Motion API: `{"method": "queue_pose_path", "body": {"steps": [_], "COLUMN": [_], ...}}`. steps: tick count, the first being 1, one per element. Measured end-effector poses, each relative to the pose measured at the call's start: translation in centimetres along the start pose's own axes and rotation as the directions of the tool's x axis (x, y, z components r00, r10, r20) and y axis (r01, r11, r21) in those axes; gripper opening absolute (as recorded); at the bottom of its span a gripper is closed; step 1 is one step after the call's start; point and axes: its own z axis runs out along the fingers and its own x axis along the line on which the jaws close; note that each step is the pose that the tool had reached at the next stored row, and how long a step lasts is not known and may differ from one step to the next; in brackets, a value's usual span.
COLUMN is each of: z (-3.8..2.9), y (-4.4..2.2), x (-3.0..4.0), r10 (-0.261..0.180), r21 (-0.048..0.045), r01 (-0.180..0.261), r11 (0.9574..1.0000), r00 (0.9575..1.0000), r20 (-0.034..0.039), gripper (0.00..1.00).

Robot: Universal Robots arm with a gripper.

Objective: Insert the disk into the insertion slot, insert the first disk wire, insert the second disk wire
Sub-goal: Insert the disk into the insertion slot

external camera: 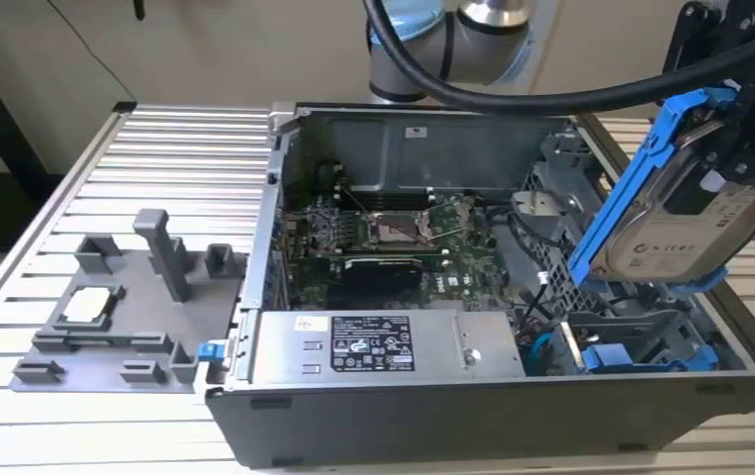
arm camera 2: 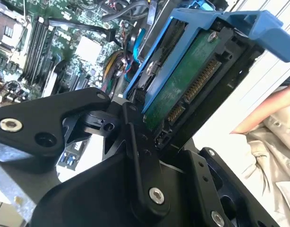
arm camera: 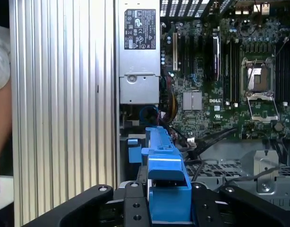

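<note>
Above the insertion slot (external camera: 634,341), blue-framed silver-grey disk (external camera: 678,213), tilted on edge, seemingly clamped by end effector (arm camera 2: 150,126).

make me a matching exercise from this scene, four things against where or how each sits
1 the disk
2 the insertion slot
3 power-supply box
4 grey fixture

a outside the case, at the exterior view's left
b empty, blue rails showing
c raised and tilted above the case
d flat inside the case, label up

Pairs: 1-c, 2-b, 3-d, 4-a
</note>
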Motion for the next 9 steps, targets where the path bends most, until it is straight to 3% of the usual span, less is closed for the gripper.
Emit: {"method": "queue_pose_path", "body": {"steps": [5, 9], "z": [0.83, 1.53], "y": [-1.07, -1.26], "x": [-0.01, -0.02], "r10": [-0.005, -0.008], "r21": [0.0001, 0.0], "r01": [0.005, 0.008], "r11": [1.0, 1.0], "r00": [1.0, 1.0], "r20": [0.0, -0.0002], "gripper": [0.32, 0.32]}}
